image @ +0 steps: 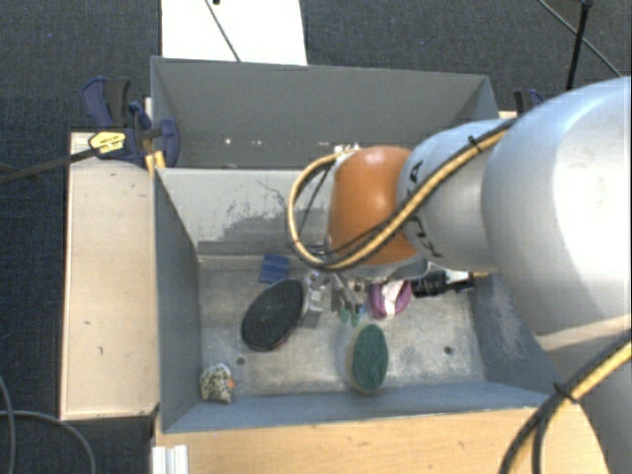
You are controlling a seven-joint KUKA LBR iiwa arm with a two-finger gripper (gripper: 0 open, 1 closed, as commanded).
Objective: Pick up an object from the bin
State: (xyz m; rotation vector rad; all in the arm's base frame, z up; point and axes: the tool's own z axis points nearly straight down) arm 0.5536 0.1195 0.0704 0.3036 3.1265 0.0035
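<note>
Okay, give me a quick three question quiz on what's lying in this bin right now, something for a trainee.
1. True or false: the dark oval disc lies to the view's left of the gripper.
2. Which thing lies nearest the corner of the bin at the view's lower left? A) the dark oval disc B) the speckled lump C) the green oval pad
3. Fill in: the green oval pad lies by the bin's wall at the view's ____ (top or bottom).
Key: 1 true; 2 B; 3 bottom.
</note>
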